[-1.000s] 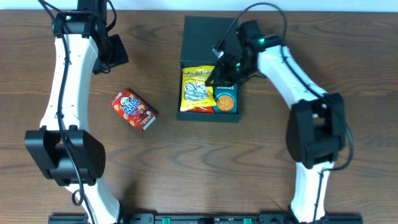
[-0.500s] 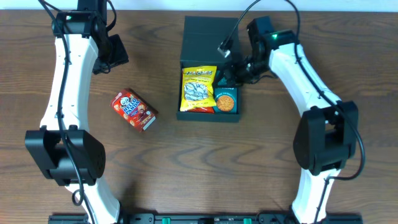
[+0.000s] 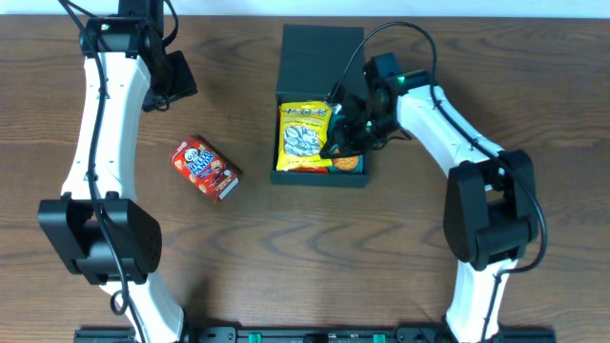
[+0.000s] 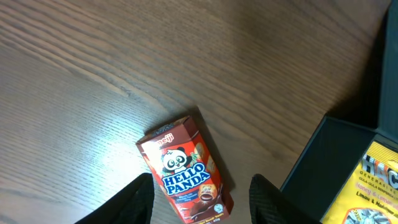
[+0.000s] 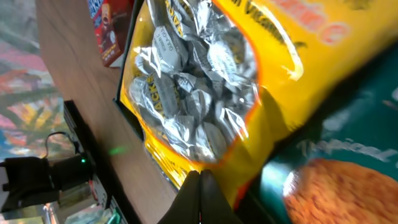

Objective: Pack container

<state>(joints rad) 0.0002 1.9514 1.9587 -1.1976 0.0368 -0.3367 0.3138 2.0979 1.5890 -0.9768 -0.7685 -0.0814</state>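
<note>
place: robot lab bench | cues: left arm (image 3: pixel 95 124), right arm (image 3: pixel 448 105), wood-grain table (image 3: pixel 315 257)

Seen from overhead, the right gripper (image 3: pixel 335 146) hides part of the teal snack pack (image 3: pixel 349 164) at frame centre. The left wrist view's right edge cuts off the container (image 4: pixel 336 155) and yellow bag (image 4: pixel 373 186), and its bottom edge crops the left gripper (image 4: pixel 200 182). The right wrist view blurs the teal snack pack's lettering.

Dark brown wood-grain table (image 3: pixel 315 248), pale strip (image 3: pixel 238 8) along its far edge, black rail (image 3: pixel 315 335) at near edge.
</note>
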